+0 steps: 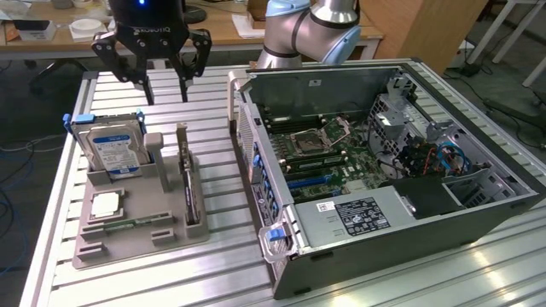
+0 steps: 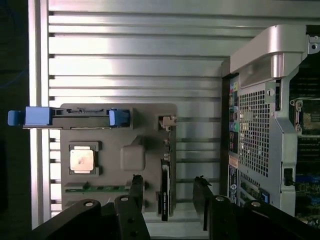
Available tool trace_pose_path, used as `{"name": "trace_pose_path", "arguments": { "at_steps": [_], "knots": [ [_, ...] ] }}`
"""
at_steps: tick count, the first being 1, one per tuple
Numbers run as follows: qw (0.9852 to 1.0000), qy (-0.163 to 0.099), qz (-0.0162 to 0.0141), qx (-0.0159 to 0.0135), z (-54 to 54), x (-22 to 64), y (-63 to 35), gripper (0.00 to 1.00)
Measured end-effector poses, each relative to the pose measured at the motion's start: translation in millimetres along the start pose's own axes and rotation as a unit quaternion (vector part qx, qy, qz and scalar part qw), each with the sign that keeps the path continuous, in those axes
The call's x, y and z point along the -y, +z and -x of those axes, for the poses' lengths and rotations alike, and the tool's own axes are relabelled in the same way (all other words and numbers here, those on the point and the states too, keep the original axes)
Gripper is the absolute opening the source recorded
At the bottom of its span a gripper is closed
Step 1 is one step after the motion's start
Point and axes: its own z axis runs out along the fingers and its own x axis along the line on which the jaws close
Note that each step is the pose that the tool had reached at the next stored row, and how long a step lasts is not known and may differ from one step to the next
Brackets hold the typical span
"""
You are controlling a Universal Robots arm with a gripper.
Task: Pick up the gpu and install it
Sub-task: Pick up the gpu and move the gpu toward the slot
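tool [image 1: 166, 97] fingers apart, gripping nothing, gpu [image 2: 165, 197] upright in grey holder [image 1: 124, 242] below tool, PC case [image 1: 477, 220] alongside on worktop [image 1: 213, 281]

Table: I see a slatted metal table [image 1: 171, 278] under everything.
Tray: a gray moulded tray [image 1: 128, 246] lies on the slats, near the computer case [image 1: 477, 211], on the exterior view's left of it.
Hard drive: a hard drive [image 1: 109, 148] stands on edge at the tray's far end, with blue tabs.
Chip: a square chip [image 1: 105, 204] lies flat in its pocket.
Memory stick: a green memory stick [image 1: 137, 224] lies just beside the chip.
Case: it lies open side up, showing me the circuit board [image 1: 320, 150] and the labelled power supply [image 1: 354, 214].
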Motion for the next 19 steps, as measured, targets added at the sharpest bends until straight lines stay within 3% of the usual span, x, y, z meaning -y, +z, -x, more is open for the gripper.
{"name": "trace_pose_path", "arguments": {
  "at_steps": [9,17,19],
  "knots": [
    [1.0,-0.001,-0.001,-0.0002,0.0,4.5,1.9,0.53],
    [1.0,-0.001,-0.0054,-0.0001,0.0,6.9,6.3,0.53],
    [1.0,-0.001,-0.0081,-0.0001,0.0,7.2,7.3,0.53]
  ]
}}
